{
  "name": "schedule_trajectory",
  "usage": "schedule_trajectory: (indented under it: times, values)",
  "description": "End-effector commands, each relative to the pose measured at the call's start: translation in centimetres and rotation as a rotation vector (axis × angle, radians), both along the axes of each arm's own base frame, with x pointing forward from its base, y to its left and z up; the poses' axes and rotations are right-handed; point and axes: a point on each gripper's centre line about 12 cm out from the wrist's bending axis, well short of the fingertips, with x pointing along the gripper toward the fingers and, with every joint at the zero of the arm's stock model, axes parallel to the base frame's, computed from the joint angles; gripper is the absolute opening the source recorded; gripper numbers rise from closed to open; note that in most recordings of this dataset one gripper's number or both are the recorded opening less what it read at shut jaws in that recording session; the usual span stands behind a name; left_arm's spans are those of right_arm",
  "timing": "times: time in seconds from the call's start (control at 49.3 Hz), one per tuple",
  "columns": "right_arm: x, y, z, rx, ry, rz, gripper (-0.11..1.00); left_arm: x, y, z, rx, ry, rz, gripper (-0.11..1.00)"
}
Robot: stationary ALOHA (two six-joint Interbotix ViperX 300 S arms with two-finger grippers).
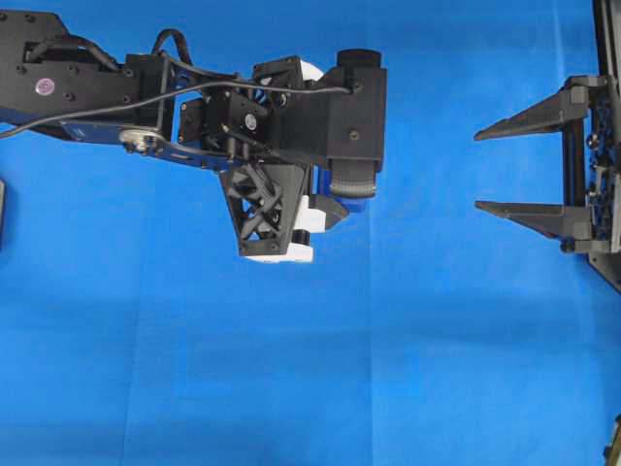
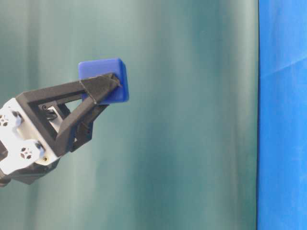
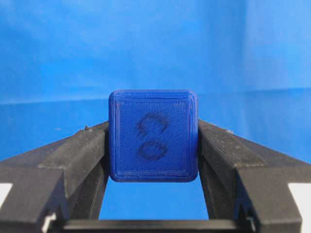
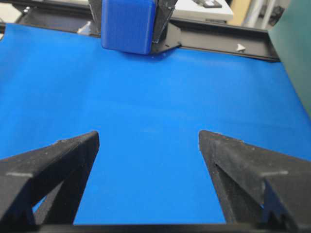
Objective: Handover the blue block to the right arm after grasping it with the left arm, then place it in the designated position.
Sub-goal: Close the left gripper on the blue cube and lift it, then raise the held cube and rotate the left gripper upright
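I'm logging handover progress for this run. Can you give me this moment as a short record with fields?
stage: block grasped, handover not yet made
blue block: lifted off the blue cloth, clamped between the left gripper's fingertips
left gripper: shut on the block
right gripper: open, empty, facing the block across a gap
block marking: faint dark marks on the face toward the left wrist camera
placement spot: not identifiable

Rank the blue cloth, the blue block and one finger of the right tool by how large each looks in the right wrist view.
1. blue cloth, fills most of the picture.
2. right tool's finger, large because it sits nearest the camera.
3. blue block, far off and cut by the top edge, so true sizes stay unsure.
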Motion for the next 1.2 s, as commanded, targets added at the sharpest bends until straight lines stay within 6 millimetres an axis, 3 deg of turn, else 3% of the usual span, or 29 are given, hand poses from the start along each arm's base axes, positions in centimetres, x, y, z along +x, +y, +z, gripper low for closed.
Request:
schedule_trajectory:
  times: [0.0, 1.176]
  values:
    - [0.24, -0.04, 0.84, 0.004, -0.022, -0.002, 0.96, -0.65, 0.25, 2.47, 0.001, -0.063, 0.005, 0.46]
    - [0.26, -0.04, 0.96, 0.004, -0.025, -0.002, 0.96, -0.80, 0.32, 2.35, 0.000, -0.071, 0.007, 0.46]
